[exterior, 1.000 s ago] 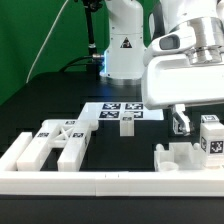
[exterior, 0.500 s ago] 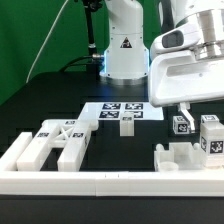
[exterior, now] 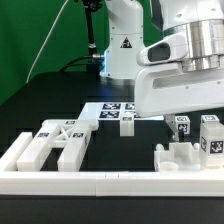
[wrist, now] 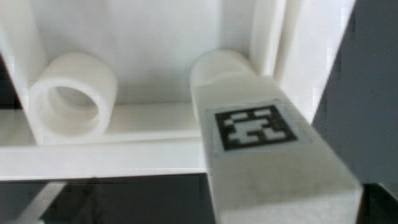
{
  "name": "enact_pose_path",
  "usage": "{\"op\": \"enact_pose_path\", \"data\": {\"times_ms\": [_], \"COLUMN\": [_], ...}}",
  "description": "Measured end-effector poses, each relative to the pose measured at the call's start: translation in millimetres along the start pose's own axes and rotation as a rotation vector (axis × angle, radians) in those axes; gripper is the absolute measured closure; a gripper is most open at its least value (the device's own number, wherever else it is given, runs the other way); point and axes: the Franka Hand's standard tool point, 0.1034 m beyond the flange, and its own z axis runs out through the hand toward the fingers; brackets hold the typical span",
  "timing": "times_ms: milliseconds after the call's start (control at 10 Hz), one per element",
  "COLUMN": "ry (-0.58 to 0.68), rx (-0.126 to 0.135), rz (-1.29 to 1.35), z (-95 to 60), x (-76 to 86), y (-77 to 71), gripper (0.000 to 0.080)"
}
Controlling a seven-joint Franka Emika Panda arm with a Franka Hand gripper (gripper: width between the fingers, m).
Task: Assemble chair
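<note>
**End effector open over the chair parts**

The end effector [exterior: 176, 114] hangs with its jaws spread wide and grips nothing, just to the exterior view's right of the marker board [exterior: 120, 112] on the black bench [exterior: 40, 100]. The arm's bulky white wrist hides most of its fingers.

The chair lies in loose parts. The cross-braced piece [exterior: 60, 140] rests in front of the marker board, toward the exterior view's left. A near tagged leg [exterior: 183, 125] and smaller tagged blocks farther back stand upright to the board's right. A low blocky part [exterior: 180, 158] sits just left of the near leg, by the white border rail [exterior: 110, 182].

The wrist view shows a tagged white bar [wrist: 258, 130] close up, beside a hollow rounded stub [wrist: 71, 100].
</note>
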Motion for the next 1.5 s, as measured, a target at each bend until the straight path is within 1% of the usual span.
{"op": "enact_pose_path", "data": {"times_ms": [100,200,300,400,500,600,1000,1100,1300,1500], "ry": [-0.088,-0.110,-0.100,-0.100,-0.100,-0.100,-0.102,-0.104,-0.102,-0.083], "rx": [0.011,0.016,0.014,0.014,0.014,0.011,0.001,-0.005,-0.020,-0.028], "rz": [0.016,0.017,0.042,0.041,0.058,0.121,0.394,0.574,0.850,1.205], "z": [-0.9,-2.0,-1.1,-0.9,-0.8,-0.8,-0.7,-0.4,-0.5,1.3], "x": [-4.5,-1.2,-0.6,-0.8,-0.8,-0.8,-0.9,-1.4,-0.7,-0.7], "y": [-2.7,-3.7,-3.4,-3.2,-3.4,-3.6,-5.7,-11.7,-12.1,-19.0], "gripper": [0.0151,0.0151,0.0270,0.0270,0.0454,0.0515,0.0515,0.0515,0.0515,0.0514]}}
